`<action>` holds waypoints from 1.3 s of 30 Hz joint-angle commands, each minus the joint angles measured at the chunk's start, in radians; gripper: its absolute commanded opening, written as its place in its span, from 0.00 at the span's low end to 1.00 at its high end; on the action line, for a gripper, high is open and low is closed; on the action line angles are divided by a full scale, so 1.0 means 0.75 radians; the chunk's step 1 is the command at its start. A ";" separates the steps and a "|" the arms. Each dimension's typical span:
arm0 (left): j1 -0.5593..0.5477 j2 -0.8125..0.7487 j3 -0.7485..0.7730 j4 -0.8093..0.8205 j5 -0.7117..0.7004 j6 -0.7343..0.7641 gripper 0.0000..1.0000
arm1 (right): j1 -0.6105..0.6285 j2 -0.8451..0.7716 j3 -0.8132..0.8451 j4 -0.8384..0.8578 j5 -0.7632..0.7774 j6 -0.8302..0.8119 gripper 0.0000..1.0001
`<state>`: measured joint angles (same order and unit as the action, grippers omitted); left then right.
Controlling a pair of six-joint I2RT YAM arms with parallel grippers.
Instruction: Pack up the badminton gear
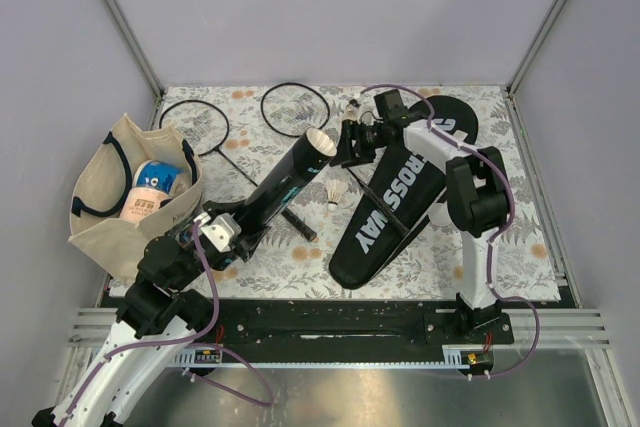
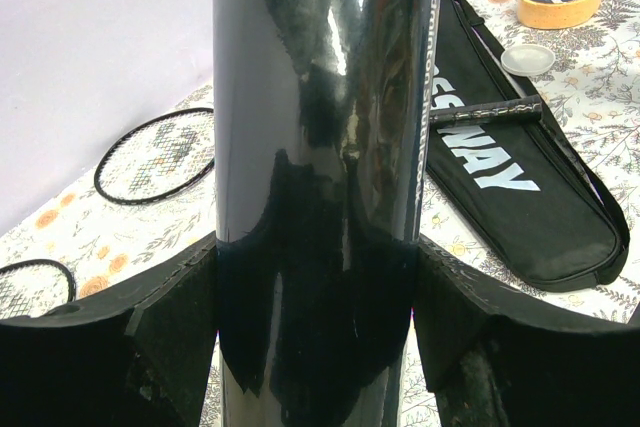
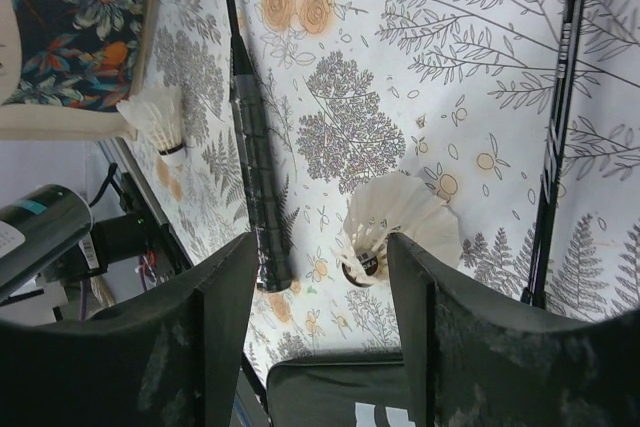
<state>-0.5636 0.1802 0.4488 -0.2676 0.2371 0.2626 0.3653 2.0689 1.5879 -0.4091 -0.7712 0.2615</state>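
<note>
The left gripper [image 2: 316, 322] is clamping one end of the black tube [image 1: 285, 182] toward the near-left corner of the table [image 1: 520, 237], with the tube's open mouth pointing toward the middle. The right gripper [image 3: 320, 277] is hovering there with its jaws standing wide. A white shuttlecock [image 3: 395, 227] is lying on the table beyond them, showing in the gap, ungripped.

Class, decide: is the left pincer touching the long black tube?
Touching. The left wrist view shows both pads of the left pincer flush against the tube.

Shuttlecock [image 3: 390, 222] hemmed by racquet handle [image 3: 253, 177] and shaft [image 3: 558, 117] (bare cloth [image 3: 420, 67] between).
</note>
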 commanded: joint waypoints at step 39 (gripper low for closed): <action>-0.003 0.050 0.034 0.083 0.015 -0.011 0.28 | 0.022 -0.739 -0.076 -0.195 0.161 0.042 0.00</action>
<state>-0.5636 0.2070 0.4477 -0.2695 0.2287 0.2611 0.3988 1.6535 1.4433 -0.5117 -0.7189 0.2623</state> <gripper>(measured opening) 0.707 0.020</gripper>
